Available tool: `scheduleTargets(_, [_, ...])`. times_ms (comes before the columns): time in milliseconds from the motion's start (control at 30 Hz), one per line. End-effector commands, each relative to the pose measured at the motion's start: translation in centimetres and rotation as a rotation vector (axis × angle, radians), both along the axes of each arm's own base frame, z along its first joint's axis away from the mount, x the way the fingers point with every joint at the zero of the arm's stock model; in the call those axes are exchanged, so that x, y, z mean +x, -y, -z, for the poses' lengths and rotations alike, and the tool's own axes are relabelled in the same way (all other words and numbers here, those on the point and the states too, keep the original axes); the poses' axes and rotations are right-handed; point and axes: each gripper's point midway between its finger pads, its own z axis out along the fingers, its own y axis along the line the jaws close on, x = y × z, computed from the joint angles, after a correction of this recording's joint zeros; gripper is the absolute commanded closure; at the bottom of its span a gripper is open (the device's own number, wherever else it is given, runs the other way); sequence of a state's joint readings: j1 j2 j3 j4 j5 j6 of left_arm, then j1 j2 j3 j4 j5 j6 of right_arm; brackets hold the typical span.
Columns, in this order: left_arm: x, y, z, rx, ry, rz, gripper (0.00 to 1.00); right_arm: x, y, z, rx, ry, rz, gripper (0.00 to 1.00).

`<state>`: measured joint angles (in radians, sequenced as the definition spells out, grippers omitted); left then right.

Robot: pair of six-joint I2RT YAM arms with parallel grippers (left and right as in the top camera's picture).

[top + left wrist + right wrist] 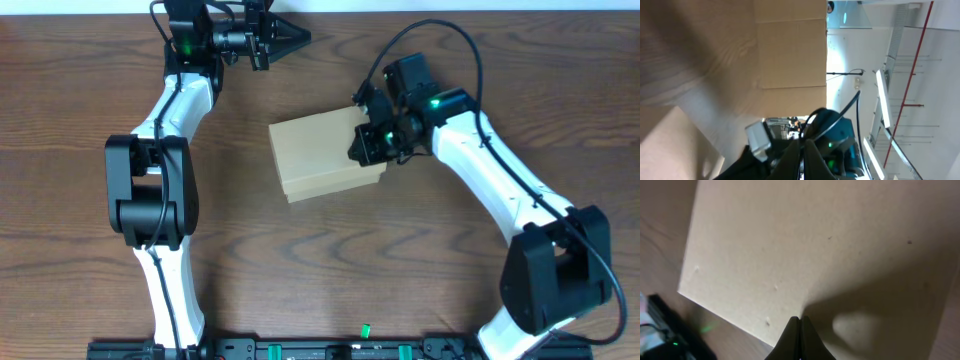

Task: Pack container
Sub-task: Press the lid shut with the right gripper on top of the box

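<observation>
Overhead: bright, even, sharp; faint soft shadows lay on the surface [330,270]. Left wrist: ceiling lights [883,100] glared white; near parts were blurred. Right wrist: dim, soft-focused; a dark shadow crossed the box [790,240].

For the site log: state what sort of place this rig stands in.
Probably a robotics lab or workshop hall: white-and-black left robot arm and right robot arm mounted at a dark brown wood-grain table; the left wrist view shows long white ceiling strip lights and a thin red pipe.
</observation>
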<state>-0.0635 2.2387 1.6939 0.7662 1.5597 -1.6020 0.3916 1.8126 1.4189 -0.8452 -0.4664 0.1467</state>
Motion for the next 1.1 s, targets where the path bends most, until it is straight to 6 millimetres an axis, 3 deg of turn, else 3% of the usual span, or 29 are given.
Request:
scheduleTargets(0, [1.0,-0.2,-0.2,-0.004,0.058,-0.033,0.95,-0.2,-0.1,-0.1,-0.078,0.054,-0.030,0.99])
scheduleTargets(233, [1.2,-0.2,-0.1,-0.005,0.063,-0.044,0.95,-0.9,-0.1,0.9,-0.151,0.054,-0.046,0.99])
scheduleTargets(467, [1.2,-0.2,-0.1,-0.004,0.067,-0.043,0.94,-1.4,-0.2,3.8,-0.225,0.007,-0.065,0.99])
scheduleTargets(800, [0.9,-0.2,-0.1,-0.003,0.082,-0.030,0.94,-1.1,0.3,4.3,-0.270,0.020,-0.059,0.99])
scheduleTargets(933, [0.8,-0.2,-0.1,-0.001,0.086,-0.020,0.94,-0.7,-0.4,3.3,-0.242,0.059,-0.062,0.99])
scheduleTargets(1067, [0.8,-0.2,-0.1,-0.001,0.086,-0.020,0.94,0.4,-1.3,-0.2,-0.178,0.147,-0.056,0.99])
